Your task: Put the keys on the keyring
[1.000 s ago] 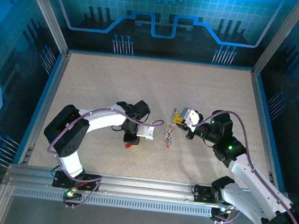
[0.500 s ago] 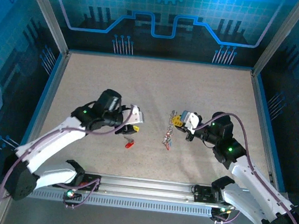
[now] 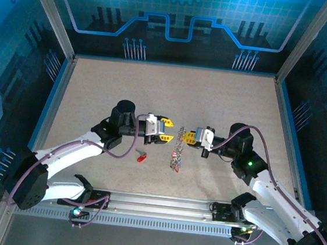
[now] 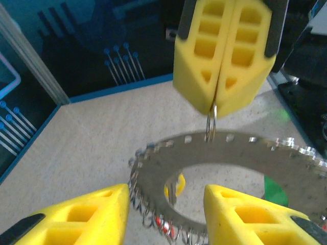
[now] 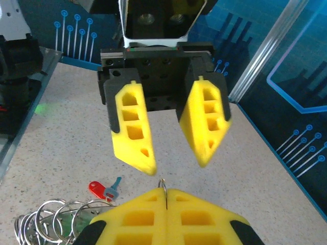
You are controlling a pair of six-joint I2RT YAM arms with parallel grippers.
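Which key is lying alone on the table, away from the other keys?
The red-tagged key, alone on the table; the other keys sit bunched together at the keyring.

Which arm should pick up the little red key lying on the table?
Left. The left tool is open and empty, and the red key lies beside that arm. The right tool is shut on the keyring.

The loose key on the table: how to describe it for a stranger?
On the beige table, find the open left end effector. Just nearer the arm bases lies one small key with a red tag. It lies alone, apart from the keyring cluster.
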